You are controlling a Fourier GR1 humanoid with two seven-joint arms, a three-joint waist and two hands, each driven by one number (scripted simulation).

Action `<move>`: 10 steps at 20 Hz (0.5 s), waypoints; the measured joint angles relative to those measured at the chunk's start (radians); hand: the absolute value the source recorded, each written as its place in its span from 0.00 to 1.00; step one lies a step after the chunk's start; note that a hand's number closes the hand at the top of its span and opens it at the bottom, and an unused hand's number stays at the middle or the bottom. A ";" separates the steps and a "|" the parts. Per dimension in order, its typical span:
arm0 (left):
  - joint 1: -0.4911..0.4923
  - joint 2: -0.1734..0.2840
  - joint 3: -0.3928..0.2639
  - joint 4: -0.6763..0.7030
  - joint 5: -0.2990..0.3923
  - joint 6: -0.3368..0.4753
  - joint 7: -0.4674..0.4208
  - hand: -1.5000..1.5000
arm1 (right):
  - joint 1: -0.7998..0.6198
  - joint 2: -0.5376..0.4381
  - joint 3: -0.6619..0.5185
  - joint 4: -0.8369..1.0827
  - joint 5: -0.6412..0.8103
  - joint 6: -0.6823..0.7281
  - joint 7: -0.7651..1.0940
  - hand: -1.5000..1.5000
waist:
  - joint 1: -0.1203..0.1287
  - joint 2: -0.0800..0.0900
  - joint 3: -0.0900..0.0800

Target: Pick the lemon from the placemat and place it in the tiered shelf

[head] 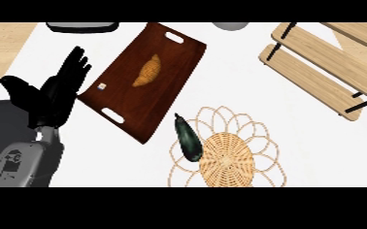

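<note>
A round woven placemat [228, 161] with a looped wicker border lies at the lower middle of the white counter. No lemon shows on it; a dark green, elongated vegetable [188, 138] lies across its left edge. The wooden tiered shelf [323, 63], with slatted boards and black brackets, stands at the upper right. My left hand [57, 94] rests at the left edge, fingers straight and pointing up, holding nothing, well left of the placemat. My right hand does not show.
A dark brown wooden tray [168, 85] with cut-out handles lies tilted between my left hand and the placemat, and a croissant [147, 71] lies on it. A dark grey object [81, 27] and a grey round object [230, 25] sit at the far edge.
</note>
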 measured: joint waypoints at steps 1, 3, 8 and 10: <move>0.005 -0.001 0.003 0.006 0.001 -0.010 -0.009 0.50 | -0.024 -0.003 0.003 0.054 0.012 0.008 -0.033 1.00 | 0.002 0.000 0.000; 0.009 -0.010 0.003 0.011 -0.008 -0.011 -0.017 0.50 | -0.039 0.002 0.003 0.135 0.043 0.016 -0.105 1.00 | 0.002 0.000 0.000; -0.013 -0.010 0.019 0.010 -0.016 -0.020 0.009 0.50 | -0.101 -0.018 -0.005 0.332 0.093 0.056 -0.245 1.00 | 0.002 0.000 0.000; -0.024 -0.009 0.030 0.013 -0.015 -0.029 0.017 0.50 | -0.139 -0.026 0.000 0.403 0.113 0.067 -0.286 1.00 | 0.003 0.001 0.000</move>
